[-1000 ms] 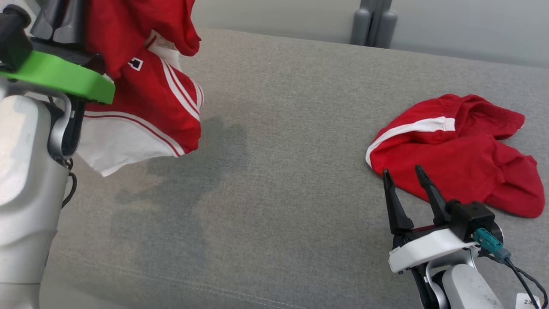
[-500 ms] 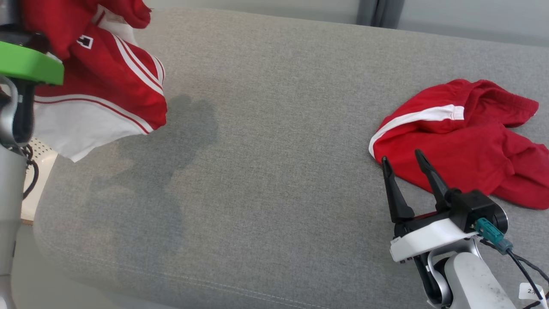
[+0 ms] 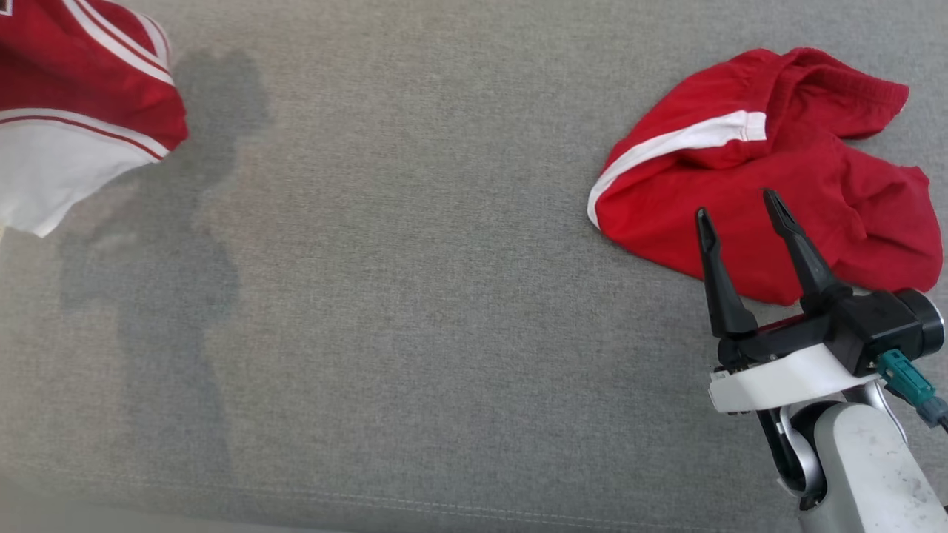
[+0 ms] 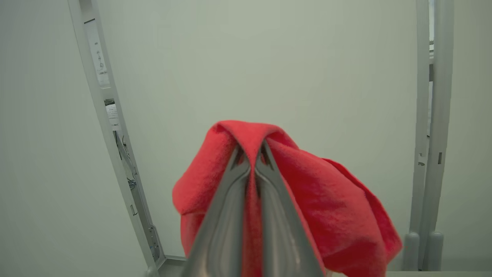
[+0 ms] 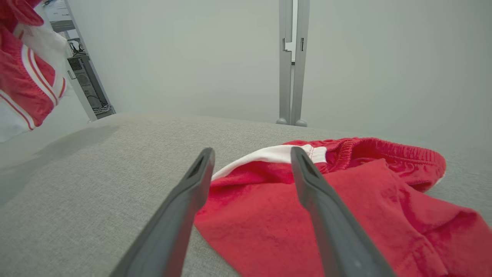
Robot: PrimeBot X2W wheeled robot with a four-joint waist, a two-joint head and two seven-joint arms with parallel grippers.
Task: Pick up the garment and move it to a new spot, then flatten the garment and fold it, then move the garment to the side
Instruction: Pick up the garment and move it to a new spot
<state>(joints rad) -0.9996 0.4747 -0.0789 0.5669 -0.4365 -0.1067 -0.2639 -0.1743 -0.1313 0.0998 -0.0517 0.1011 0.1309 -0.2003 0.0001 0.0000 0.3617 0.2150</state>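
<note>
So far only the opening step is under way: the left gripper (image 4: 251, 148) is clamped tight on a fold of the red and white garment (image 3: 74, 96), with cloth draped over both of its fingers. The garment hangs in the air at the far left, clear of the grey cushion (image 3: 444, 311), and casts a shadow (image 3: 215, 104) on it. Whether that counts as the new spot is a judgement; I would say not, since the cloth is not yet laid down anywhere. The right gripper (image 3: 735, 205) stands with its 2 fingers spread and nothing between them, poised over the near edge of a second red garment (image 3: 815, 126) that lies crumpled at the right. Its tips do not touch that cloth. Of the 3 parts of the task, the pick-up looks done and the carry is in hand. Left to do: set the garment down on the cushion, spread it flat, fold it, and shift it to the side.
</note>
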